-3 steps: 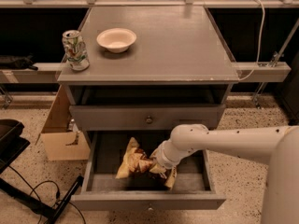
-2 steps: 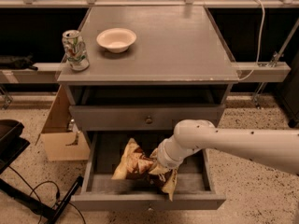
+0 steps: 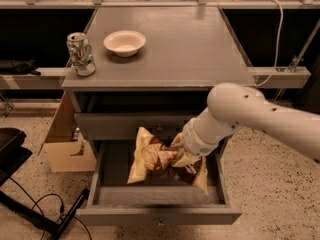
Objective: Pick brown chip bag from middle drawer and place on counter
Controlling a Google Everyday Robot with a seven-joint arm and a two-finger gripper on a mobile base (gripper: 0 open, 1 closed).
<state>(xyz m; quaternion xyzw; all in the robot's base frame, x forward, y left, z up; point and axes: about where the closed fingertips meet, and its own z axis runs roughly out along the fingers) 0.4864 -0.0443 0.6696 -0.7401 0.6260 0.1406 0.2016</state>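
1. Although its edges are worn pale, the grey desk has a flat top, which carries a bowl and a can on its left side.
2. The robot's white arm comes in from the right and bends down in front of the desk.
3. The middle drawer stands pulled out at the bottom, below a shut grey drawer front.
4. A cardboard box sits on the speckled floor, just left of the desk.
5. The brown chip bag hangs crumpled over the open middle drawer, its cream-yellow ends splayed left and right.
6. The white bowl stands upright, near the can but apart from it.
7. The drink can stands upright at the left edge.
8. The gripper is over the drawer, clamped on the bag's bunched middle.
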